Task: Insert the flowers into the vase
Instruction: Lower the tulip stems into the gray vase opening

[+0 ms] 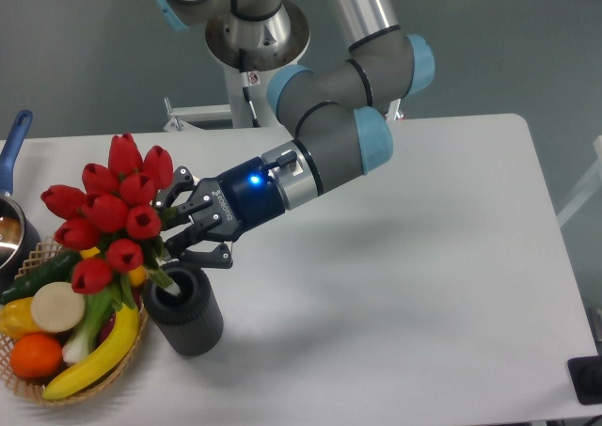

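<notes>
The flowers (113,210) are a bunch of red tulip buds with green stems, tilted to the left above the basket. Their stem ends reach down into the mouth of the vase (188,321), a small dark grey ribbed cup standing upright on the white table. My gripper (172,230) comes in from the right, just above the vase's rim. It is shut on the stems right below the buds. The stem tips just inside the vase can be seen.
A wicker basket (21,385) with toy fruit and vegetables touches the vase's left side. A dark pot with a blue handle (13,144) stands at the left edge. The arm's base post (246,87) is at the back of the table.
</notes>
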